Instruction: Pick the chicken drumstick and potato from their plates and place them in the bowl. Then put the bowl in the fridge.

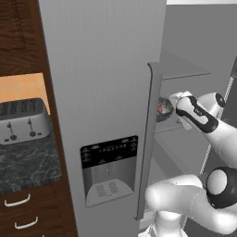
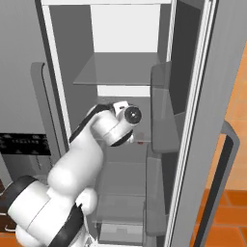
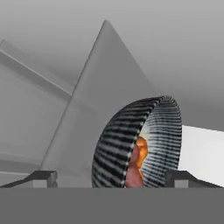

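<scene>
The bowl [image 3: 139,144] was seen in the hand view with its ribbed dark outside and paler inside, rolled on its side in the picture, likely from the camera's own roll. Inside it an orange piece, taken as the chicken drumstick [image 3: 141,148], and a reddish lump below it, taken as the potato [image 3: 132,175], were seen, so the loading step was judged done.

In the left base view the bowl [image 1: 164,109] was seen just past the edge of the closed door, inside the open fridge [image 1: 102,83], at the end of the arm and about level with a shelf [image 1: 183,70]. In the right base view the arm was seen reaching into the open compartment of the fridge [image 2: 120,77]; the bowl was hidden there by the wrist.

The gripper [image 3: 109,177] was seen with its tips either side of the bowl, one near the rim; the bowl was judged already let go. Whether the bowl rested on a shelf could not be told. Judged left: setting down, if not already done, and drawing the arm out.
</scene>
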